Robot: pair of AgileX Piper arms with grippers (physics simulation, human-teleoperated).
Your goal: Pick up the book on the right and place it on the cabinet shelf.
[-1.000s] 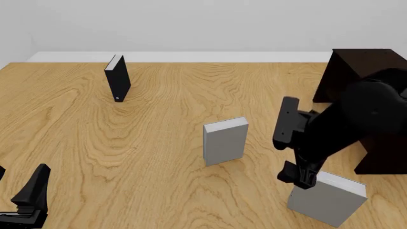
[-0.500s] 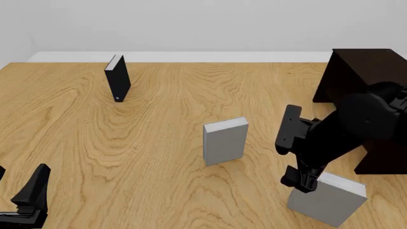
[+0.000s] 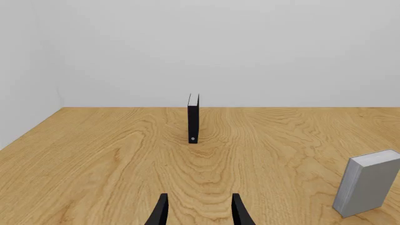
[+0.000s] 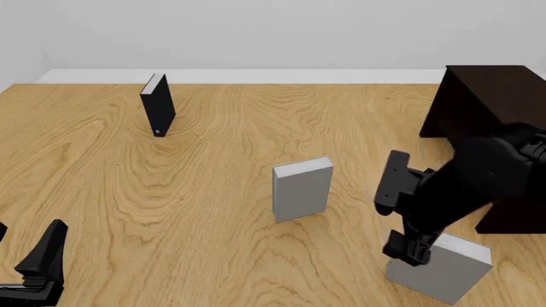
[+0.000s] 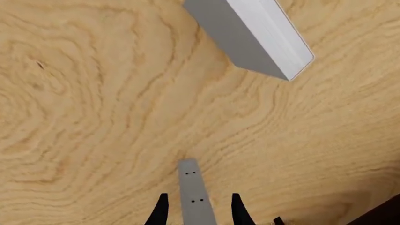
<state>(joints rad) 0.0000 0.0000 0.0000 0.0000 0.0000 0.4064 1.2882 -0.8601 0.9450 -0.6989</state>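
The book [image 4: 439, 272] stood upright on the table [image 4: 213, 192] at the near right, just in front of the cabinet [image 4: 486, 102], whose dark body rose at the far right edge. The cabinet shelf itself was hidden behind the right arm. The paler grey book [image 4: 302, 188] stood upright near the table centre, and the thin black book [image 4: 158, 104] stood well apart at the far left.

The right gripper [image 4: 411, 251] pointed straight down beside the book. In the right wrist view the whitish page edge [image 5: 196, 199] lay well ahead of the two fingertips [image 5: 161, 213], which stood spread.

The book appeared to be a rigid hardback with flat, smooth covers. It would likely hold its shape under a pinch, but smooth covers could slip. The sound place to grip was across the thickness, on both covers near the middle of the top edge, so that the book hung without swinging.

The left gripper [image 3: 198, 213] rested near the table's near left corner, spread and holding nothing.
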